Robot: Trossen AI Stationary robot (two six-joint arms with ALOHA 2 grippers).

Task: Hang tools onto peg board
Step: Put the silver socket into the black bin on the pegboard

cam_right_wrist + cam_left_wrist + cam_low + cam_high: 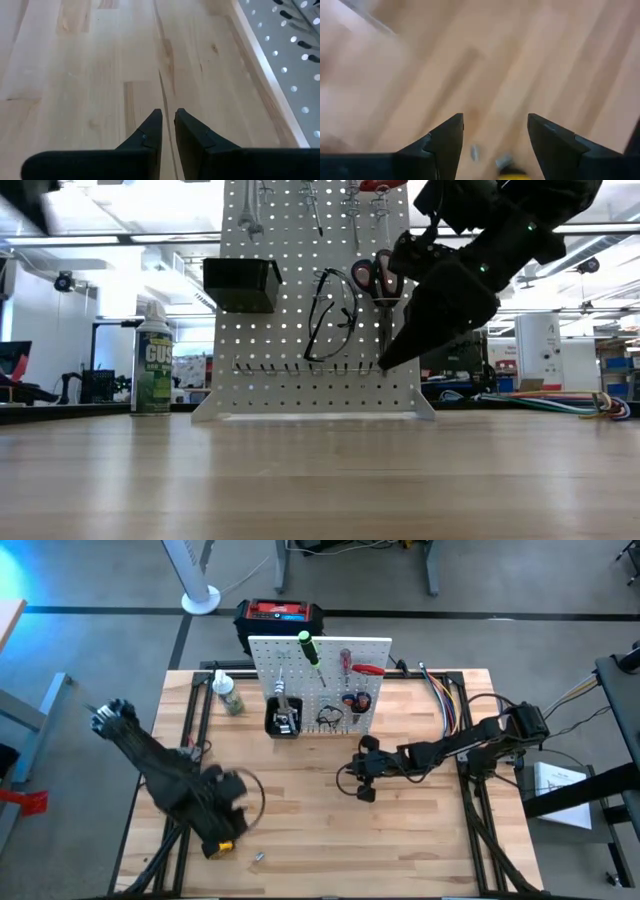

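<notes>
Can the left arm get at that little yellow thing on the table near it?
Probably yes. The left tool is part open, high above the table, behind the yellow thing by the table's front edge, with only bare wood and a small metal bit around. The right tool waits near the board.

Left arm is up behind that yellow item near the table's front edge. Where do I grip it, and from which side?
Take the yellow item across its body, coming straight down: it lies low on the table, and the left gripper hangs part open, high above the table. Its exact shape is too blurred to pick a finer spot.
</notes>
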